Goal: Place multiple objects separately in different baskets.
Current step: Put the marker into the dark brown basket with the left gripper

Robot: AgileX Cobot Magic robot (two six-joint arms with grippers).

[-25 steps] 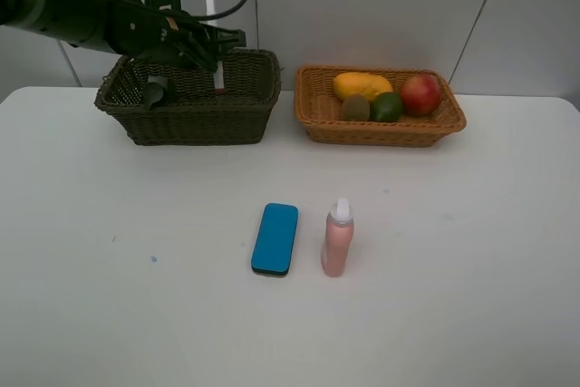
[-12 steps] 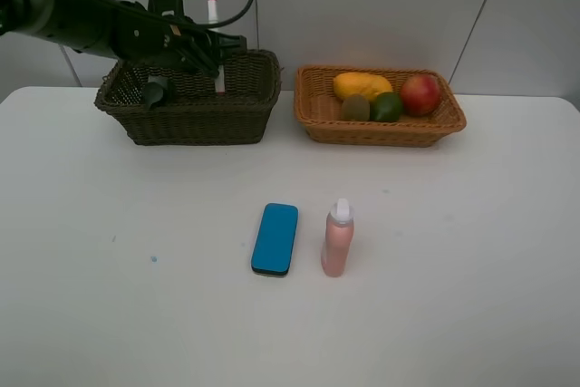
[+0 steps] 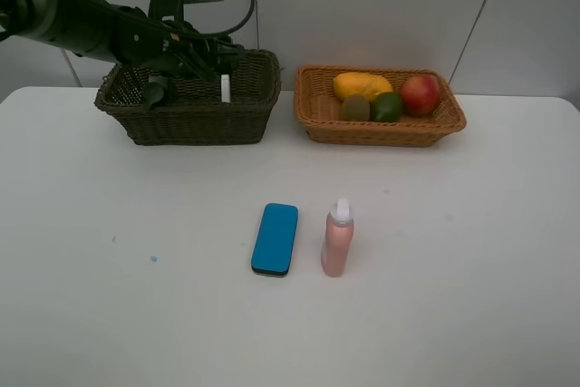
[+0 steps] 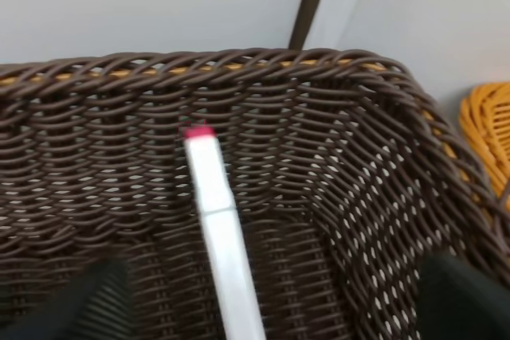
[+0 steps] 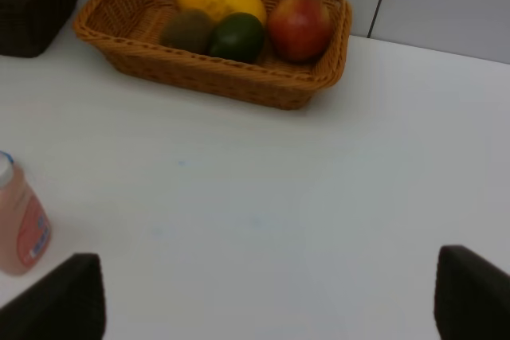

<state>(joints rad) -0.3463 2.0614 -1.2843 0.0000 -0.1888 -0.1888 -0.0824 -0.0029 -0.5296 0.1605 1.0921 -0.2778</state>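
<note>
At the back of the worktop [image 3: 109, 296] a deep basket [image 3: 186, 124], left, holds a marker [image 3: 225, 88]; a shallow basket [image 3: 381, 131] beside it, right, holds a mango [image 3: 361, 84], kiwi [image 3: 354, 107], avocado [image 3: 388, 107] and apple [image 3: 420, 93]. Nearer the front an eraser [image 3: 275, 238] lies just left of an upright spray bottle [image 3: 337, 240].

The exterior high camera looks down from the front across the whole desk [image 3: 453, 314] toward the wall [image 3: 362, 6], far enough back to take in both the dark basket [image 3: 190, 122] and the orange basket [image 3: 381, 136]. The left wrist camera sits very near, peering into the dark basket's corner, with the marker [image 4: 219, 228] mid-frame. The right wrist camera hangs farther off over the desk, facing the orange basket, with the pink bottle [image 5: 20, 224] at the frame's edge. All three views share the orange basket.
</note>
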